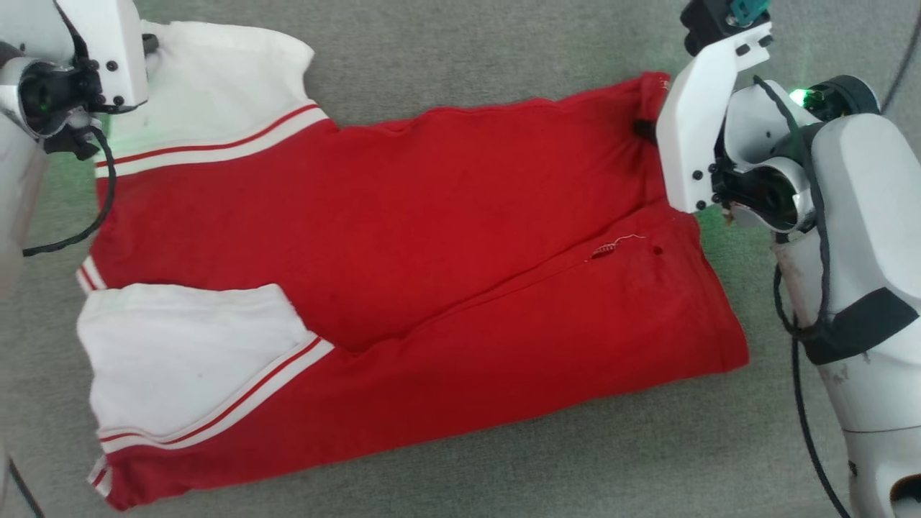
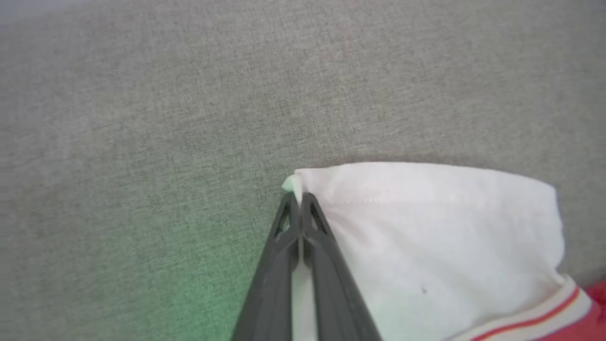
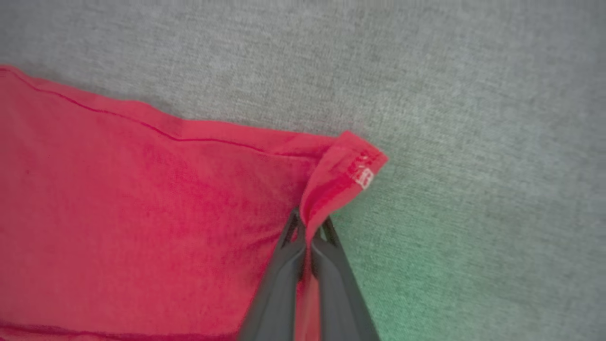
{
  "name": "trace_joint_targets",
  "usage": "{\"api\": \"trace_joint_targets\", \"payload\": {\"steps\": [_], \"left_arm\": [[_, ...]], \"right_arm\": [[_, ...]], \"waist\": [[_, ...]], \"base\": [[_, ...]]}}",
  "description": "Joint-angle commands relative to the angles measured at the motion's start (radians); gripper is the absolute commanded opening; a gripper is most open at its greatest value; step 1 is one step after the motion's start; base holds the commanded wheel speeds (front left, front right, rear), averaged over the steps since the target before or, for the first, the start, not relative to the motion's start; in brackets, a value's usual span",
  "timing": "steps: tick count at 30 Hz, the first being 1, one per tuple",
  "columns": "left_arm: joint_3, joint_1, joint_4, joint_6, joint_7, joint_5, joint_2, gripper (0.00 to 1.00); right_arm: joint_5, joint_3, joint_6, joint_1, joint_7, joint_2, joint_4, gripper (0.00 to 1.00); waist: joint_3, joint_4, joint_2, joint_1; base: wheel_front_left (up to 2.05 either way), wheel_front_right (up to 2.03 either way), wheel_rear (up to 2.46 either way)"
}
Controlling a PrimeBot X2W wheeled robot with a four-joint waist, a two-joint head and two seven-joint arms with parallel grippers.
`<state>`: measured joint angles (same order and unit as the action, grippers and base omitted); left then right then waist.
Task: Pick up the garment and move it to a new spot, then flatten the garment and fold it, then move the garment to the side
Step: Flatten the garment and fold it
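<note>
Pinching far garment [image 1: 432, 237] corners, left hand [image 2: 299, 198] at ten o'clock, right hand [image 3: 310, 223] at two; long axis nine-to-three.

Room on grey surface [image 1: 504, 50] all rnd garment [image 1: 432, 216].

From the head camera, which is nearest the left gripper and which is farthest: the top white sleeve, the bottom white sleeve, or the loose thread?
1. The top white sleeve, upper left, pinched in the left gripper.
2. The bottom white sleeve, lower left.
3. The loose thread, far right on the garment.
</note>
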<state>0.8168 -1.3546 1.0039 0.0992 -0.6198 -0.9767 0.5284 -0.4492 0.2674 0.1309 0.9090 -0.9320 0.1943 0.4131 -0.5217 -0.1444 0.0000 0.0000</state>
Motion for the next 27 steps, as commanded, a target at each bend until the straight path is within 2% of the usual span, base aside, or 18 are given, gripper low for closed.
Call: {"api": "trace_joint_targets", "payload": {"steps": [1, 15, 22, 27], "left_arm": [[0.001, -0.015, 0.005, 0.006, 0.008, 0.003, -0.003, 0.00], [0.020, 0.025, -0.045, 0.031, 0.010, -0.048, -0.023, 0.00], [0.034, 0.091, -0.163, 0.029, 0.012, -0.054, 0.013, 0.00], [0.031, 0.166, -0.312, -0.016, -0.003, -0.072, 0.064, 0.00]], "right_arm": [[0.003, 0.006, 0.000, 0.000, 0.011, 0.006, 0.008, 0.00], [-0.037, 0.003, 0.000, -0.101, 0.121, 0.123, -0.077, 0.00], [-0.059, -0.015, 0.000, -0.197, 0.130, 0.175, -0.187, 0.00], [-0.076, -0.051, 0.000, -0.287, 0.123, 0.204, -0.278, 0.00]], "waist": [[0.017, 0.015, 0.0000, 0.0000], [0.166, 0.108, 0.0000, 0.0000], [0.234, 0.144, 0.0000, 0.0000], [0.262, 0.167, 0.0000, 0.0000]], "base": [[0.00, 0.00, 0.00], [0.00, 0.00, 0.00], [0.00, 0.00, 0.00], [0.00, 0.00, 0.00]]}}
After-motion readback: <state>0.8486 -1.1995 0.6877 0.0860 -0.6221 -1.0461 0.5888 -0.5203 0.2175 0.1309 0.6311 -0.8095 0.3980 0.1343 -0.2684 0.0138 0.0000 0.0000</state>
